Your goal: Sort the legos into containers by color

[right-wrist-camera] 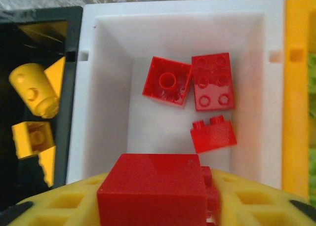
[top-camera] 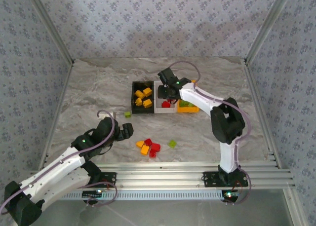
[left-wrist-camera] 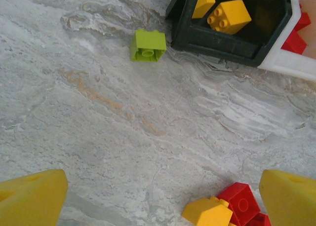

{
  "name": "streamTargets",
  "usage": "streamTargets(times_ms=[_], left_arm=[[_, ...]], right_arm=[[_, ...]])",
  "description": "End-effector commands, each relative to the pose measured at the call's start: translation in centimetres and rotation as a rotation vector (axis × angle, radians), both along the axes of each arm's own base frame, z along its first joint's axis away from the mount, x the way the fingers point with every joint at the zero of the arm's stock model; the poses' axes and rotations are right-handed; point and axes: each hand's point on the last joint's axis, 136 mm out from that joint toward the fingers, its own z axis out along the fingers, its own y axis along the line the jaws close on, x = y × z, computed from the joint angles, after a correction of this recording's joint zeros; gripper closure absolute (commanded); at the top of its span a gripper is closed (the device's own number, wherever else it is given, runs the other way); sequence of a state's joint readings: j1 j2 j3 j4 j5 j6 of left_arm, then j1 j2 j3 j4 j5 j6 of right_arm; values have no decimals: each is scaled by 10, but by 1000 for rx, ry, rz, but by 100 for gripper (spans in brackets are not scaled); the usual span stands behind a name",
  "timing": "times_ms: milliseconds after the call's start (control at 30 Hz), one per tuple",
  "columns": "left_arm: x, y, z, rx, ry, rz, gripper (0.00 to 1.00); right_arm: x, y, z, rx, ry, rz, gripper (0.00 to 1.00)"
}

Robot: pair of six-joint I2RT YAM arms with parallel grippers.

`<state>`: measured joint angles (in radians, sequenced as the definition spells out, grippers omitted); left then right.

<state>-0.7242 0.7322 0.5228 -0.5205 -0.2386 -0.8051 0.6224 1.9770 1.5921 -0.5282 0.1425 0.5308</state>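
R gripper (top-camera: 166, 92) is hanging over white bin (right-wrist-camera: 113, 33) at centre of table (top-camera: 98, 88), jaws part-open round red brick (right-wrist-camera: 150, 186); can't tell if gripping. Drop-off step is going on; next needs full release. L gripper (top-camera: 126, 131) is hovering wide open, empty, nr front-edge legos (top-camera: 148, 147).

The left arm (top-camera: 59, 167) and right arm (top-camera: 200, 98) have white links, black joints, small green lights (top-camera: 177, 81) and thin purple cables (top-camera: 101, 111). The left tool (left-wrist-camera: 163, 204) has plain yellow fingers (left-wrist-camera: 32, 199). The right tool (right-wrist-camera: 158, 211) has yellow parts with square holes.
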Motion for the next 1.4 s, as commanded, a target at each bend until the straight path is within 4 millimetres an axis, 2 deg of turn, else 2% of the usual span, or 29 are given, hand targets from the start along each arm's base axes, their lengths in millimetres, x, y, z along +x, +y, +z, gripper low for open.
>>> streamTargets(times_ms=[0,67,133,300,433,567,667,867,1167,1367], left_arm=[[0,-7,-4,-15,23,-32,0],[-1,-13,-6,-19,40,-64,0],[0,-17,-10,-5,60,-84,1],[13,-20,-19,54,71,-101,1],[46,-12,-26,200,14,-68,3],[81,-17,-38,318,-58,-71,11],[101,-19,-50,338,-75,-60,16],[128,-17,-69,350,-47,-29,22],[148,-14,-82,358,-48,-13,30],[139,-15,-86,333,-28,-22,51]], right_arm=[[11,-1,15,-20,-16,-3,33],[14,-1,25,-9,-35,-3,27],[13,-3,38,-2,-64,-10,26],[-8,-5,59,61,-122,3,26],[-29,-9,61,105,-116,1,26],[-41,-15,61,126,-112,-4,25],[-45,-22,63,124,-112,-14,25],[-48,-34,71,134,-129,-33,25],[-49,-39,80,146,-155,-39,25],[-50,-44,78,138,-151,-49,25]])
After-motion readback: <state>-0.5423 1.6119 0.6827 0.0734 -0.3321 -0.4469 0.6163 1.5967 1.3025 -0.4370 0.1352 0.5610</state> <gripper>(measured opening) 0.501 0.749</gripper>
